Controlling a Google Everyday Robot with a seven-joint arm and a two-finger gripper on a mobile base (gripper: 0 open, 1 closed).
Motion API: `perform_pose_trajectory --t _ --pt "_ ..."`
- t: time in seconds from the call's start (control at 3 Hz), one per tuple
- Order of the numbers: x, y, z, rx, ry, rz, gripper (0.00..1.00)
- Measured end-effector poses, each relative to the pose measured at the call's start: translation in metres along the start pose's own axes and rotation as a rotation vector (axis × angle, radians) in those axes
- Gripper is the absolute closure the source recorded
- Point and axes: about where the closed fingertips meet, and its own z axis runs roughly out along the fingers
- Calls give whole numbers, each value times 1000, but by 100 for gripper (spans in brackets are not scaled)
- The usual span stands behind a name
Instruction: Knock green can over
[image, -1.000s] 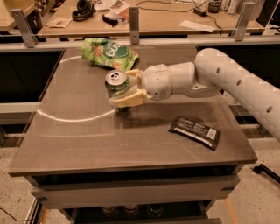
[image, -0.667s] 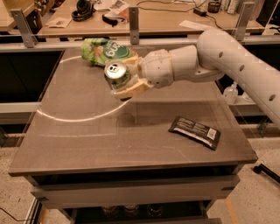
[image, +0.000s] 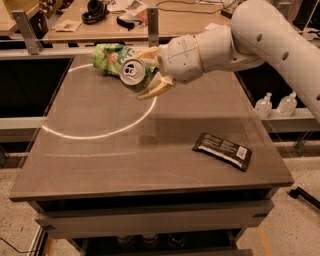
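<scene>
gripper (image: 140, 75) is clamped on the green can (image: 131, 71), fingers above and below it. the can is tipped with its silver top toward the camera, at the far side of the table (image: 150, 165), just beside the green snack bag (image: 106, 54). it looks lifted off the surface, but that's hard to confirm from this angle.

risks: releasing here could let the can roll off the table or land on the bag. the black packet (image: 222, 150) is well apart.

vs 1 s ago: the can is higher, more tilted and closer to the bag.
</scene>
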Motion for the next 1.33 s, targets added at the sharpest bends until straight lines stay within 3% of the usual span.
perform_pose_trajectory --t 0.33,0.67,1.0,1.33 --pt "-3 5 -1 -43 114 -177 100" --pt "1 20 5 -138 217 -325 100" --pt "16 42 12 -282 308 -433 100" --pt "28 60 14 -440 366 -492 100"
